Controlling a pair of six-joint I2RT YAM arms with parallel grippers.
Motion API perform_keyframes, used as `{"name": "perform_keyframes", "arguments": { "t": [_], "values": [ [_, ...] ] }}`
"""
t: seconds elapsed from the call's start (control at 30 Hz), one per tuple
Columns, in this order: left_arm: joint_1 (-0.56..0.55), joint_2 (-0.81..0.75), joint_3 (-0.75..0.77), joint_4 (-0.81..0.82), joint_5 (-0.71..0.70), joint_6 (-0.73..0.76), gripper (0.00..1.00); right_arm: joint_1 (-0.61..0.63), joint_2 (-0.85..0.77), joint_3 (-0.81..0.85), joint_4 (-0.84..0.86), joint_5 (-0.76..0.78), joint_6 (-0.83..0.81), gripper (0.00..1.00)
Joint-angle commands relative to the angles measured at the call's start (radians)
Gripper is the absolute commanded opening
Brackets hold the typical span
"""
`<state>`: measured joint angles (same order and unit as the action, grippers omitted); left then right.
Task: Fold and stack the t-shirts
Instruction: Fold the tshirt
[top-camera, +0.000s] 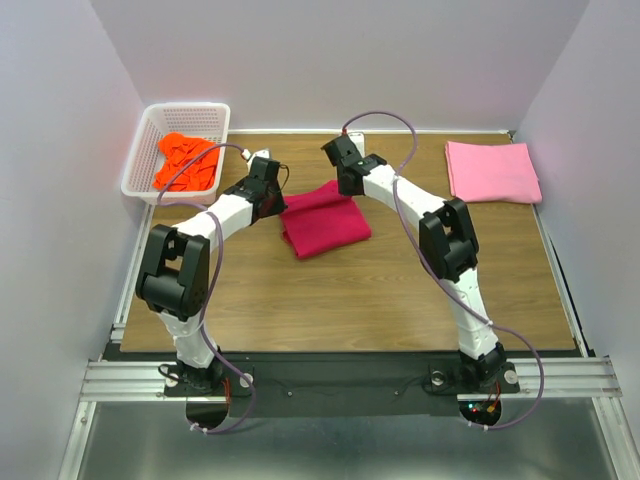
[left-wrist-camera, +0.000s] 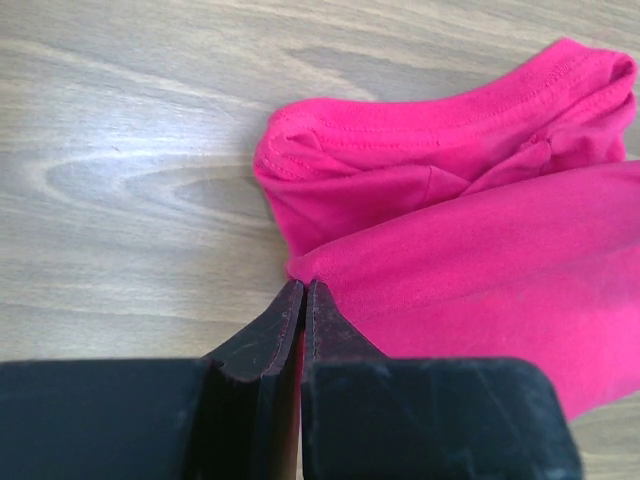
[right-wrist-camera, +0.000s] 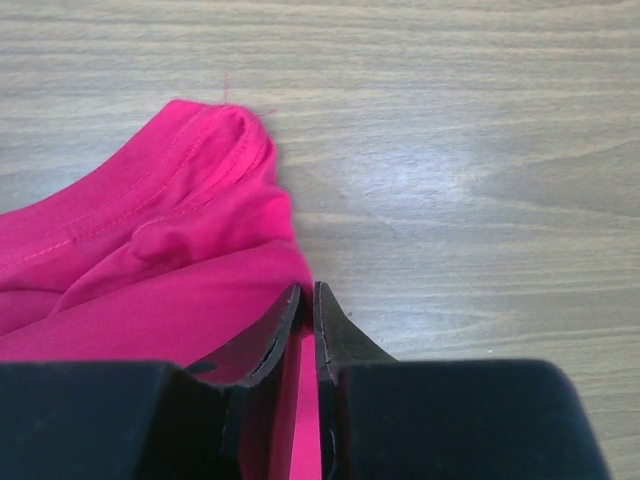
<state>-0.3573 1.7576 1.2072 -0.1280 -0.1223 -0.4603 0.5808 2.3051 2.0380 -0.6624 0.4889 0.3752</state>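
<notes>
Both tools are at the edges of the folded red t-shirt.
The left tool (left-wrist-camera: 303, 285) has its jaws pressed almost together at the left corner of the far fold edge of the red t-shirt (top-camera: 325, 220). The right tool (right-wrist-camera: 307, 288) is a narrow slit apart, with red cloth showing between its jaws. The shirt lies folded on the wooden surface (top-camera: 350, 300), between the two arms. A folded pink t-shirt (top-camera: 492, 170) sits at the far right corner. An orange t-shirt (top-camera: 188, 160) is crumpled in the white basket (top-camera: 190, 112) at far left.
</notes>
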Motion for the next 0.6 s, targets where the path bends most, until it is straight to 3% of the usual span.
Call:
{"name": "perform_keyframes", "arguments": {
  "t": [0.0,0.07,0.13,0.2,0.27,0.3,0.47,0.53,0.57],
  "values": [
    [0.024,-0.004,0.046,0.028,-0.072,0.022,0.10,-0.033,0.000,0.025,0.067,0.079,0.027,0.18],
    [0.024,-0.004,0.063,0.031,-0.085,0.022,0.20,-0.033,0.001,0.054,0.072,0.074,0.027,0.20],
    [0.026,-0.015,0.066,0.040,-0.097,0.018,0.31,-0.035,-0.004,0.079,0.072,0.065,0.024,0.27],
    [0.027,-0.032,0.080,0.041,-0.100,0.022,0.51,-0.035,-0.021,0.114,0.075,0.045,0.010,0.35],
    [0.029,-0.053,0.086,0.042,-0.100,0.026,0.70,-0.035,-0.052,0.122,0.078,0.030,0.002,0.37],
    [0.029,-0.063,0.086,0.044,-0.099,0.026,0.75,-0.035,-0.068,0.116,0.080,0.011,-0.001,0.42],
    [0.021,-0.153,0.042,0.071,-0.027,0.029,0.75,-0.039,-0.170,0.001,0.095,-0.125,-0.012,0.47],
    [0.006,-0.168,0.012,0.091,0.039,0.032,0.70,-0.050,-0.229,-0.102,0.109,-0.203,0.008,0.47],
    [0.000,-0.168,0.005,0.097,0.061,0.032,0.59,-0.058,-0.251,-0.142,0.122,-0.234,0.013,0.47]
  ]
}}
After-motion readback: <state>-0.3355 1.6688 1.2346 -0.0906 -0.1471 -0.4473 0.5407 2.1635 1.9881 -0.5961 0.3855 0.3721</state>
